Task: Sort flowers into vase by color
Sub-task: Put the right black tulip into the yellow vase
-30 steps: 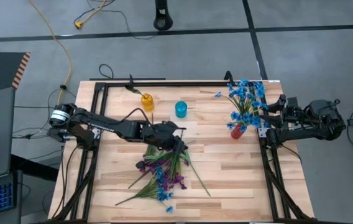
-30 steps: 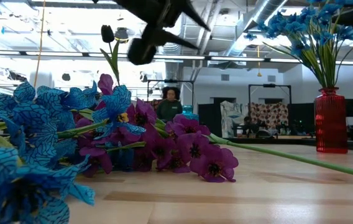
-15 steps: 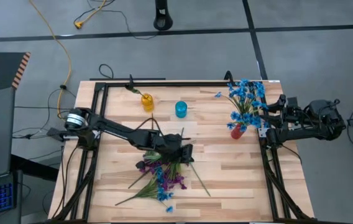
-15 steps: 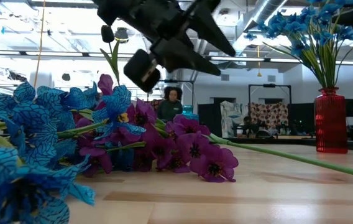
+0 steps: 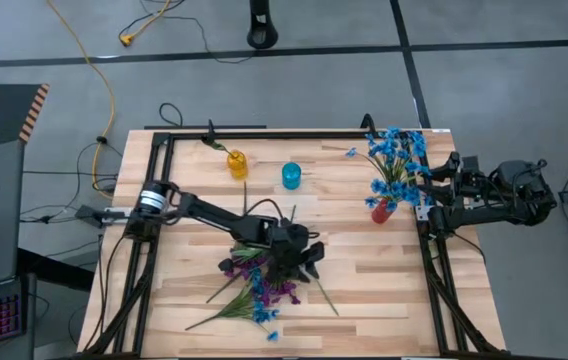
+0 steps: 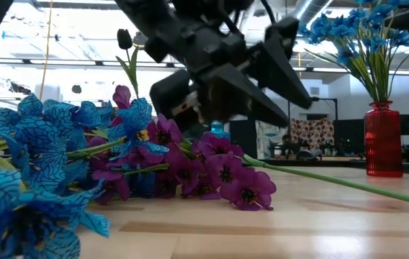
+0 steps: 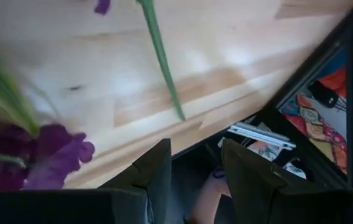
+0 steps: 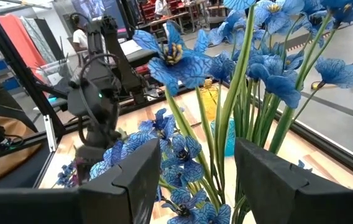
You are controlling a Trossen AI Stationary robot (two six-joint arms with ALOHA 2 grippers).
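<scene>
No writing can be read on any of the things here. The left claw (image 5: 309, 262) hangs low over the pile of flowers (image 5: 259, 282) in the middle of the wooden surface (image 5: 364, 275). Its fingers (image 7: 155, 171) are spread apart and hold nothing. One long green stem (image 5: 322, 293) sticks out of the pile, close by the claw. The pile has blue and purple blossoms lying flat.

A red vase (image 5: 381, 211) stands near the right edge, full of blue flowers (image 5: 397, 158). The right claw (image 5: 426, 197) waits just beside that vase with its fingers (image 8: 136, 171) apart and empty; the blue blooms stand right in front of it.

A yellow vase (image 5: 236, 164) and a small blue vase (image 5: 291, 176) stand near the far side, well apart from the pile. A black flower (image 6: 124, 39) rises behind the pile in the low view. A person (image 6: 199, 119) sits in the room beyond.
</scene>
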